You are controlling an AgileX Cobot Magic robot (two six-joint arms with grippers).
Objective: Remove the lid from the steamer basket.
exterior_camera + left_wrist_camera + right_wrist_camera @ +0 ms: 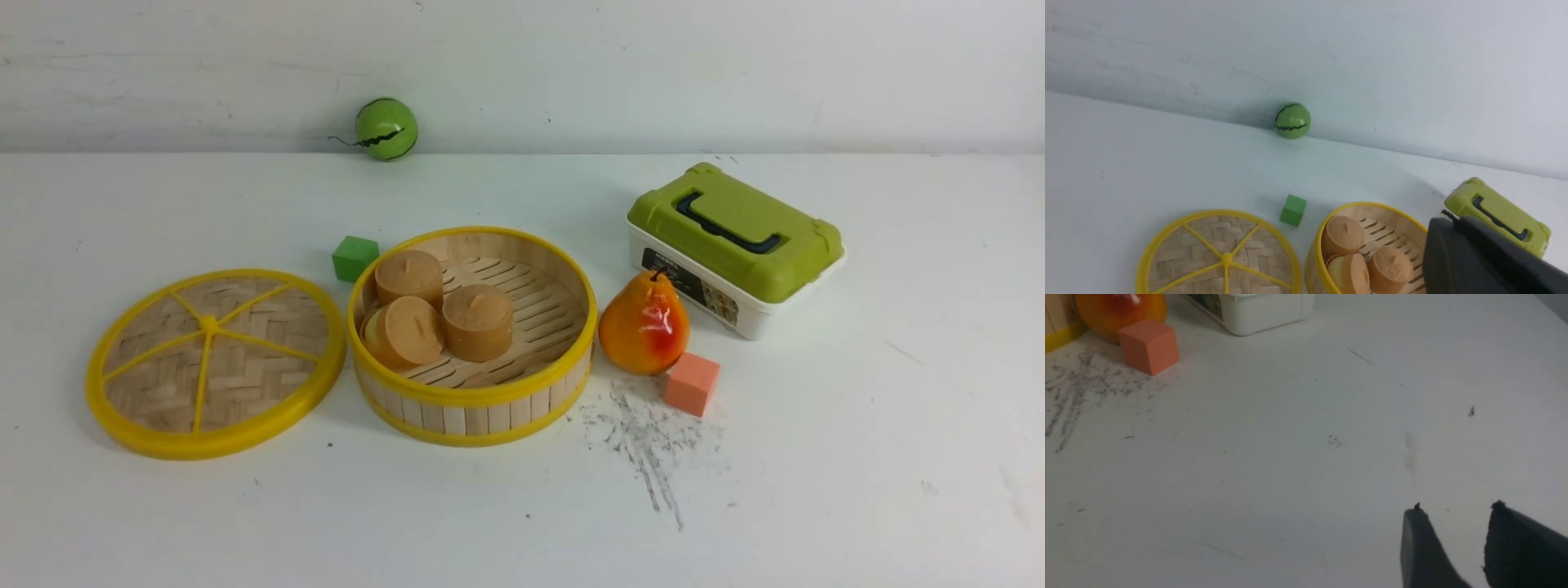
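Observation:
The lid (245, 384), a woven bamboo disc with a yellow rim and spokes, lies flat on the table just left of the steamer basket (490, 396). The basket stands uncovered with three brown round cakes (478, 321) inside. Neither arm shows in the front view. In the left wrist view my left gripper (1453, 220) is shut with nothing in it, held high in front of the basket (1372, 210), with the lid (1220, 253) off to one side. In its own wrist view, my right gripper (1455, 508) is open over bare table and holds nothing.
A green cube (354, 258) sits behind the basket's left side. To the basket's right are a pear (644, 325) and an orange cube (691, 383). A white box with a green lid (735, 245) stands behind them. A green ball (386, 129) rests against the back wall.

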